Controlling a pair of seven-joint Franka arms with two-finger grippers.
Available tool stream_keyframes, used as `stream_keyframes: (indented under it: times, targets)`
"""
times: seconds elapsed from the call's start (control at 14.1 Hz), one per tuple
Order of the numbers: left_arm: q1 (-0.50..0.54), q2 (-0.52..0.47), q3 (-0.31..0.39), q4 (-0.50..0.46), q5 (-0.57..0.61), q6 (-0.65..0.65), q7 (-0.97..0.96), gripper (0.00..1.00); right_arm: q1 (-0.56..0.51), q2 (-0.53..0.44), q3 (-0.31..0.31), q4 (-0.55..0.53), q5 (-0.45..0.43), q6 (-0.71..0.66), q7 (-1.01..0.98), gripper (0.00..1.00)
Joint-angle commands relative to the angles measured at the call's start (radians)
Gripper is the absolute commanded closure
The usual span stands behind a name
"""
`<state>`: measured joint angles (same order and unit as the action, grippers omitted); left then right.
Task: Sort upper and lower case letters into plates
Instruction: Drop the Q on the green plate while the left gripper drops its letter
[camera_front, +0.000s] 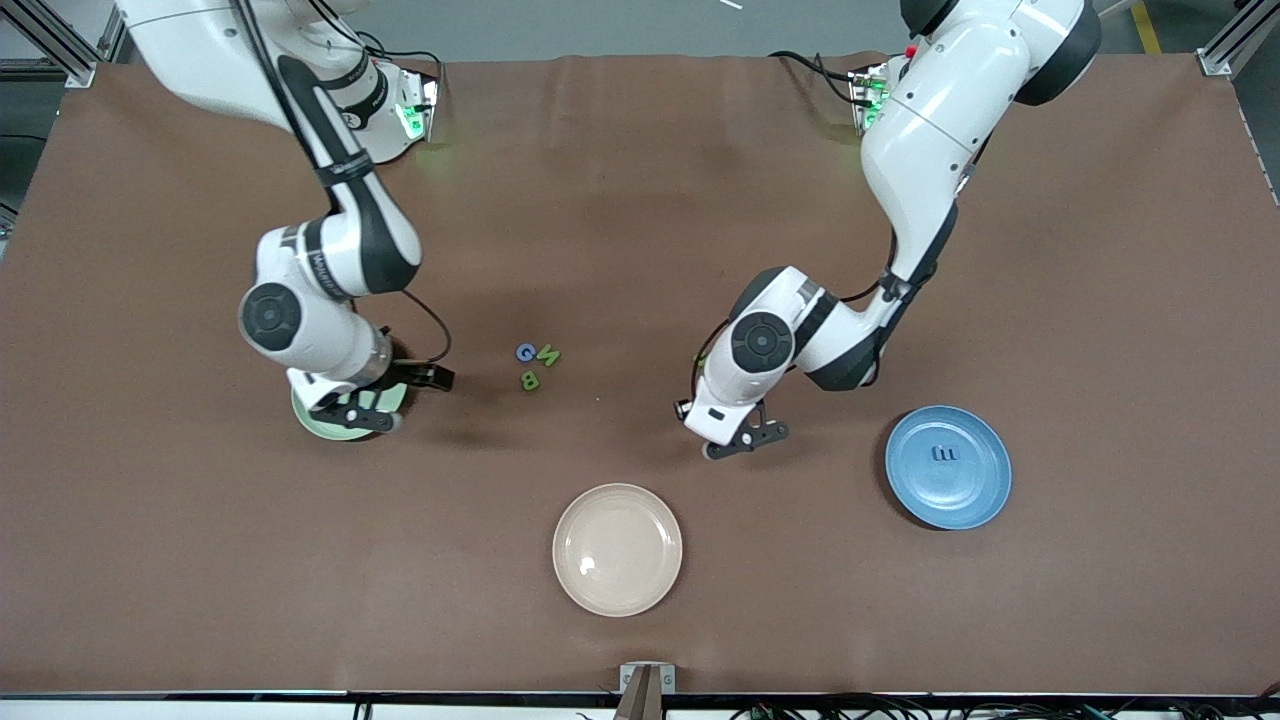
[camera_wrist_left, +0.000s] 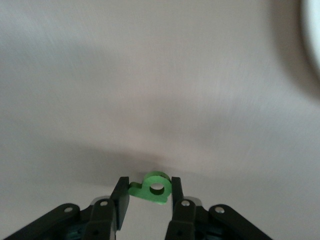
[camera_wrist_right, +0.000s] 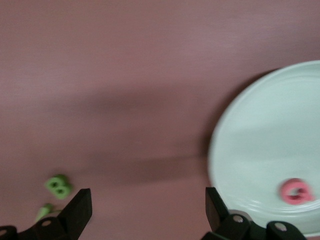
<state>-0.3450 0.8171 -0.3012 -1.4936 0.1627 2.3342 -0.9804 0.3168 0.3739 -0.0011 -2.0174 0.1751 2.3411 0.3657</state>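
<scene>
Brown tablecloth (camera_front: 640, 200). Mint-green plate (camera_wrist_right: 260, 150) w/ pinkish-red letter (camera_wrist_right: 296, 192). Blue plate (camera_front: 975, 490) w/ blue letter (camera_front: 945, 454). Cream-beige plate (camera_front: 617, 549). Loose: blue G (camera_front: 525, 352), green N (camera_front: 548, 354), green B (camera_front: 531, 380). Green small letter (camera_wrist_left: 155, 188) btwn black fingers (camera_wrist_left: 120, 197).

A mint plate (camera_front: 322, 424) lies toward the right arm's end of the table, mostly hidden in the front view; a pinkish-red letter (camera_wrist_right: 297, 191) lies flat in it near the rim. A blue plate (camera_front: 948, 466) lies toward the left arm's end, with a small blue m (camera_front: 945, 453) flat near its middle. Between the plates, farther from the camera, three letters cluster on the cloth: a blue G (camera_front: 526, 352), a green N (camera_front: 548, 354) just beside it, and a green B (camera_front: 531, 380) nearer the camera. A green lower-case letter (camera_wrist_left: 154, 187) with a round hole sits between black fingers (camera_wrist_left: 120, 196).
</scene>
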Motion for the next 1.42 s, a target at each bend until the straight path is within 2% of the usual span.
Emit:
stream_keyframes:
  times: [0.0,0.28,0.57,0.99,1.14,1.21,1.28,1.35]
  targets:
    - [0.069,-0.059,-0.003,0.004,0.052,-0.030,0.038,0.89,0.073,0.049,-0.005,-0.009,0.015,0.114,0.097,0.00]
    - [0.191,-0.125,-0.007,0.003,0.054,-0.186,0.254,0.89,0.151,0.161,-0.005,0.040,0.015,0.222,0.143,0.00]
    - [0.309,-0.154,-0.010,-0.010,0.052,-0.298,0.434,0.89,0.197,0.195,-0.007,0.043,0.015,0.262,0.173,0.01]
    - [0.446,-0.138,-0.010,-0.020,0.054,-0.294,0.586,0.86,0.257,0.218,-0.011,0.036,0.012,0.276,0.242,0.25]
    - [0.452,-0.124,-0.009,-0.020,0.054,-0.289,0.586,0.77,0.258,0.218,-0.011,0.031,0.012,0.273,0.242,0.28]
    - [0.451,-0.119,-0.006,-0.020,0.054,-0.288,0.586,0.66,0.258,0.218,-0.011,0.026,0.012,0.273,0.242,0.33]
    - [0.451,-0.112,-0.006,-0.020,0.054,-0.286,0.586,0.50,0.258,0.218,-0.011,0.025,0.011,0.273,0.242,0.38]
    - [0.451,-0.110,-0.006,-0.020,0.054,-0.286,0.585,0.46,0.258,0.218,-0.011,0.025,0.007,0.273,0.240,0.41]
